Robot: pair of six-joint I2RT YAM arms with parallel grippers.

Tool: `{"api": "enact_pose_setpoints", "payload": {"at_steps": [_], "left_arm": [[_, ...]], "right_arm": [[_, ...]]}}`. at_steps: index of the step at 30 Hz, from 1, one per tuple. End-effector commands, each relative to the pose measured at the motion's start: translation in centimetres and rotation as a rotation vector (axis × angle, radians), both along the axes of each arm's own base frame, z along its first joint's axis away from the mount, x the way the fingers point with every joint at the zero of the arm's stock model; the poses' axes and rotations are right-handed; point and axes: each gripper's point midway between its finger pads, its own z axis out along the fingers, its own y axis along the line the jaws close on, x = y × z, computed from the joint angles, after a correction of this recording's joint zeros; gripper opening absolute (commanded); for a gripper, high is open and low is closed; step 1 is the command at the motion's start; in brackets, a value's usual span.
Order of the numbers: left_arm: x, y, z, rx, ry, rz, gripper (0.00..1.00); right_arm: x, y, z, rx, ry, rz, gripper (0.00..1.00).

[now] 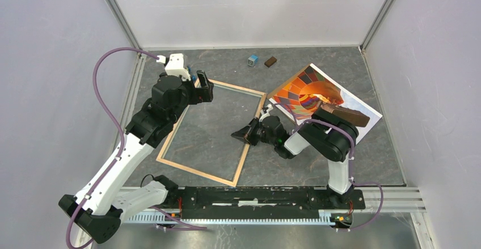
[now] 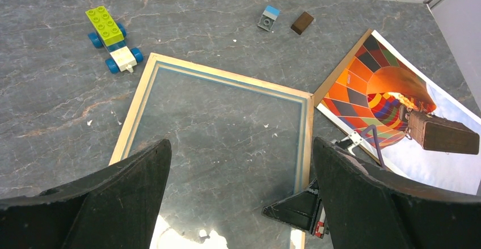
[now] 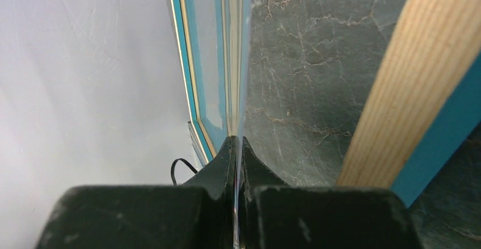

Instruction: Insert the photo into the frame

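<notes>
We look at a dark grey, marble-patterned table top [image 1: 227, 62]. Near its middle lies a thin rectangular light-wood picture frame [image 1: 195, 172], with a clear pane [image 2: 221, 124] in its opening. To the right, a large orange-red balloon print [image 1: 306, 90] with a white border lies face up on a plain brown board [image 2: 340, 67]. Towards the far edge we see a small blue-grey block [image 1: 253, 60], a small brown block [image 1: 270, 62] just beside it, and a lime-green, blue and white toy brick car [image 2: 113, 39].

Both are white shells over chunky black joints, the left arm [image 1: 122, 164] longer-looking than the right arm [image 1: 338, 172]. A purple cable [image 1: 97, 84] trails off each. The left gripper [image 1: 205, 89] has matte black wedge-shaped fingers [image 2: 119, 195].
</notes>
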Motion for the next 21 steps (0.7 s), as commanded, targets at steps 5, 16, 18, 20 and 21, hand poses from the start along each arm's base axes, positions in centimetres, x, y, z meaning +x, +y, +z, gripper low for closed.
{"api": "enact_pose_setpoints", "payload": {"at_steps": [5,16,18,20,21], "left_arm": [[0.4,-0.4,0.9,0.006,-0.043,-0.019,1.0],[0.3,-0.4,0.9,0.005,-0.044,-0.02,1.0],[0.3,-0.4,1.0,0.004,-0.045,-0.021,1.0],[0.3,-0.4,1.0,0.004,-0.046,-0.021,1.0],[0.3,-0.4,1.0,0.004,-0.046,-0.021,1.0]], "right_arm": [[0.7,1.0,1.0,0.013,-0.058,0.035,0.04],[1.2,0.5,1.3,-0.072,-0.112,0.073,0.47],[1.3,0.4,1.3,-0.111,-0.115,0.08,0.52],[1.3,0.1,0.9,-0.173,-0.106,0.093,0.59],[1.4,0.1,1.0,-0.195,-0.114,0.098,0.61]]}}
